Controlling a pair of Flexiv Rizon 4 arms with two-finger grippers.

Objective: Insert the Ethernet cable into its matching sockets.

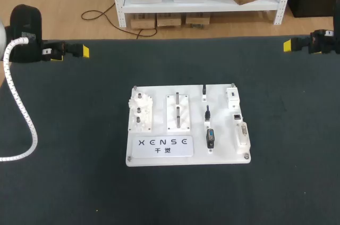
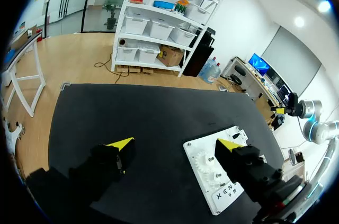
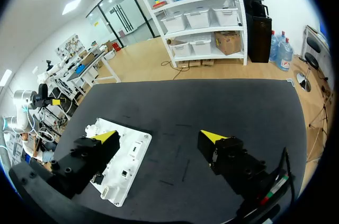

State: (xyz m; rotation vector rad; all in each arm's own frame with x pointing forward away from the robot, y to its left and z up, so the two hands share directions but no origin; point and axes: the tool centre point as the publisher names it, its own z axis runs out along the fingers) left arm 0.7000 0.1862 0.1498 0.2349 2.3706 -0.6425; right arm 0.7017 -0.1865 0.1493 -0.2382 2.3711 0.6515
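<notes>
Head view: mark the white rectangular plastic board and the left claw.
white rectangular plastic board (image 1: 226, 142), head view, bare right part.
left claw (image 1: 84, 51), head view, at its yellow tips.

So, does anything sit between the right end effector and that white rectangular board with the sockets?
Nothing visible does. Only bare black table mat lies between the open right end effector and the white rectangular socket board in the table's middle.

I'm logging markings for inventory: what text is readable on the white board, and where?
Label plate at the near edge of the white board: a maker's mark, letters above two small characters; left unquoted.
Rest of the board: no print large enough to read.
</notes>
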